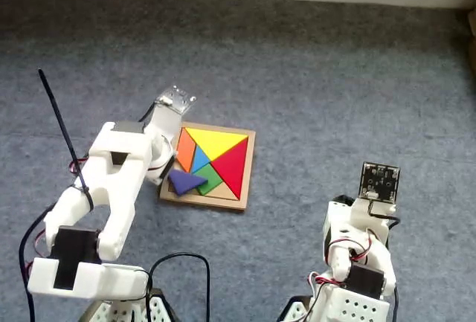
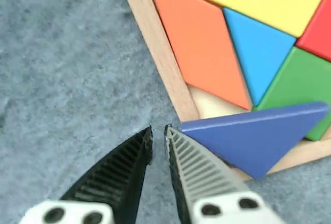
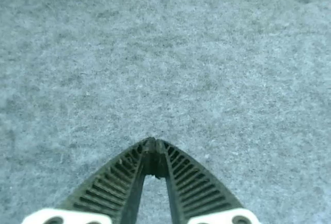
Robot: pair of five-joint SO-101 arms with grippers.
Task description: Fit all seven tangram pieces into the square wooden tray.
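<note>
The square wooden tray point(image 1: 249, 167) lies on the carpet with yellow point(image 1: 216, 143), red point(image 1: 232, 164), orange point(image 1: 186, 149), blue point(image 1: 199, 162) and green point(image 1: 211, 181) pieces flat inside it. A violet-blue triangle point(image 2: 253, 136) rests askew over the tray's near-left corner, partly on the rim point(image 2: 155, 48) and partly over the green piece point(image 2: 295, 79). My left gripper point(image 2: 158, 130) is just outside that corner, shut but for a thin slit and holding nothing, its tips beside the triangle's point. My right gripper point(image 3: 153, 142) is shut and empty above bare carpet.
Grey carpet point(image 1: 335, 76) covers the whole work area. The right arm point(image 1: 357, 248) stands at the front right, well away from the tray. A black cable point(image 1: 56, 114) sticks up by the left arm.
</note>
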